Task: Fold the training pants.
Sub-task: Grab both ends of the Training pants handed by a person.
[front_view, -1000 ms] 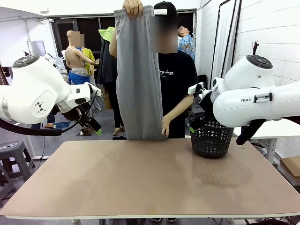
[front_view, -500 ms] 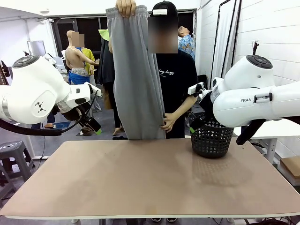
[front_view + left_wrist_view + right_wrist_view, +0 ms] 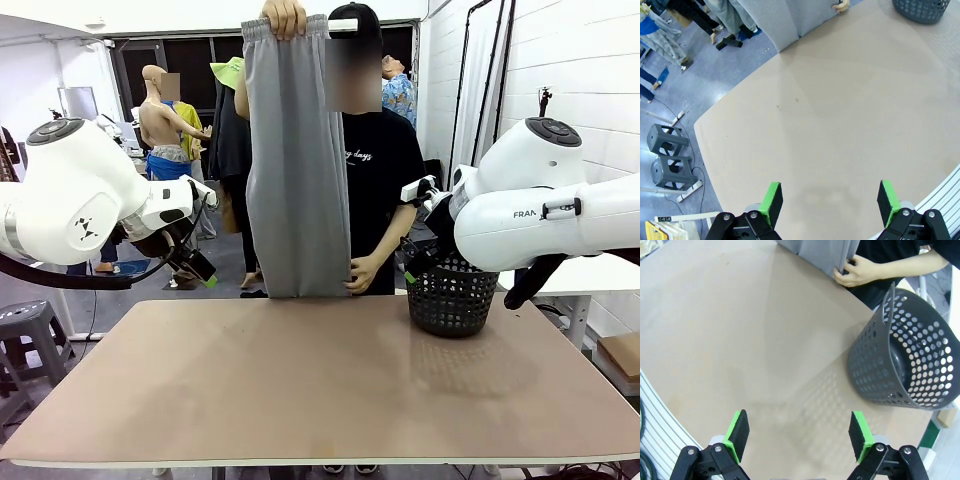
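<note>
The person is holding the training pants (image 3: 297, 160) upright just beyond the far edge of the tabletop (image 3: 320, 390). The upper hand (image 3: 284, 17) is gripping the gathered waistband overhead and the lower hand (image 3: 362, 272) is pinching the hem at table height. Judged, this is keeping the garment stretched flat with legs aligned, ready for laying down. The left gripper (image 3: 829, 200) is hovering over bare tabletop, fingers spread wide and holding nothing. The right gripper (image 3: 799, 432) is doing likewise near the black mesh basket (image 3: 900, 360), presumably leaving the surface free. Legible writing: "FRAN" on the right arm (image 3: 540, 210). The script on the person's black shirt (image 3: 385, 170) is partly covered, ending "days".
</note>
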